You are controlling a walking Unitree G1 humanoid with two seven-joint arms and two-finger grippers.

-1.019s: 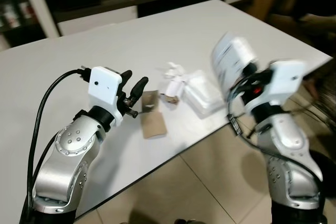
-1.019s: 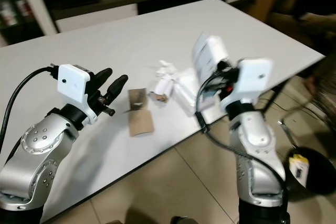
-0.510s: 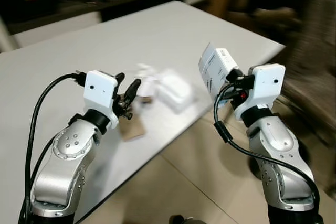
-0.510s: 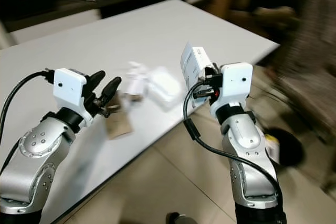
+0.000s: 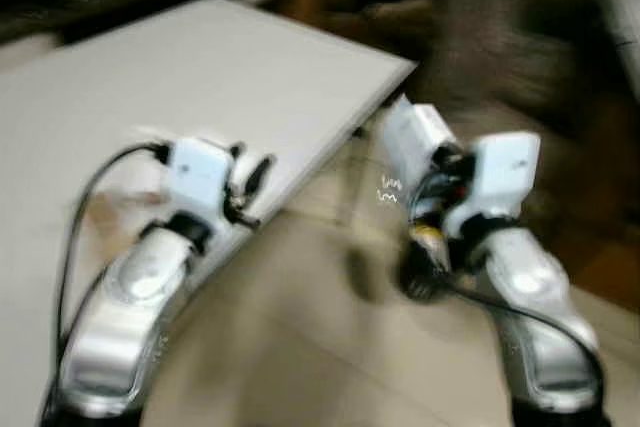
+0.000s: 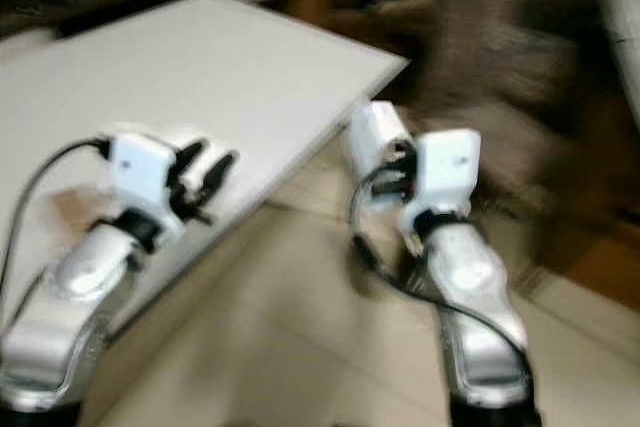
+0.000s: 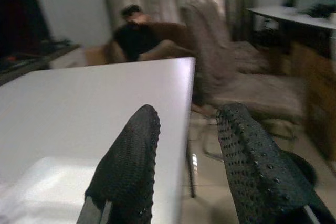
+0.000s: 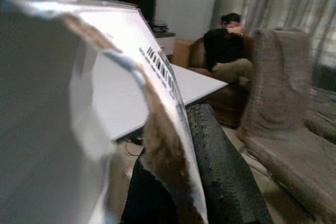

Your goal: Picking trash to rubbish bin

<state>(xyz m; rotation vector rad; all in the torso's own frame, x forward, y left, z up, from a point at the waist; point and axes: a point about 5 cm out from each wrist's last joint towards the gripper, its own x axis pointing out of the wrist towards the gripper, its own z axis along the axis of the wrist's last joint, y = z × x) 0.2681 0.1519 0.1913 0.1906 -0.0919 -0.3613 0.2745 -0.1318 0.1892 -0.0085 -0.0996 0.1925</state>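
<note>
We see the white tabletop (image 5: 200,57) across the upper left of the blurred head views, tiled floor (image 5: 300,347) below. Our right hand (image 6: 392,169) at center right is clamped on a white carton (image 6: 372,137) with a torn edge, lifted beyond the tabletop's corner. Our left hand (image 7: 186,156), fingers spread and holding nothing, hovers at the tabletop's edge. A person (image 8: 227,43) sits far back.

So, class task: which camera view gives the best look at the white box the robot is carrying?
The right wrist view: the white box looms close, printed barcode readable, beside a black finger of the right pincer. Both eye views show it small and motion-blurred.
</note>
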